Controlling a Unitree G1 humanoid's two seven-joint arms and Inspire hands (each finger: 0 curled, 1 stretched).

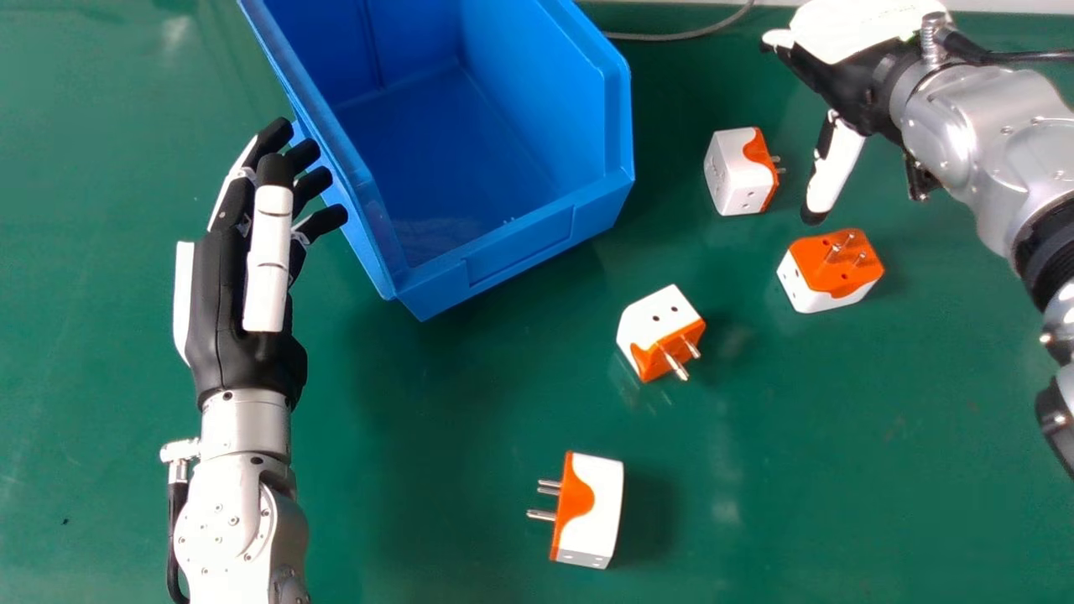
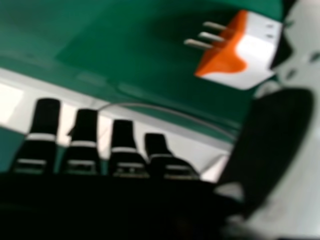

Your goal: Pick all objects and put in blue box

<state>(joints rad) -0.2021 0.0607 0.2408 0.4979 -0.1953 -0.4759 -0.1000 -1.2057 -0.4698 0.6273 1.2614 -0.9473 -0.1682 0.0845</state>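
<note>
In the head view the blue box stands at top centre, with a bare floor inside. Four white and orange plug adapters lie on the table: one right of the box, one below my right hand, one near the middle, one at the bottom. My right hand is open at the upper right, holding nothing. Its straight fingers and an adapter appear in the right hand view. My left hand is open beside the box's left wall.
The green table spreads around the box. A grey cable runs along the far edge of the table, behind the box's right side. A pale strip borders the table at the top right.
</note>
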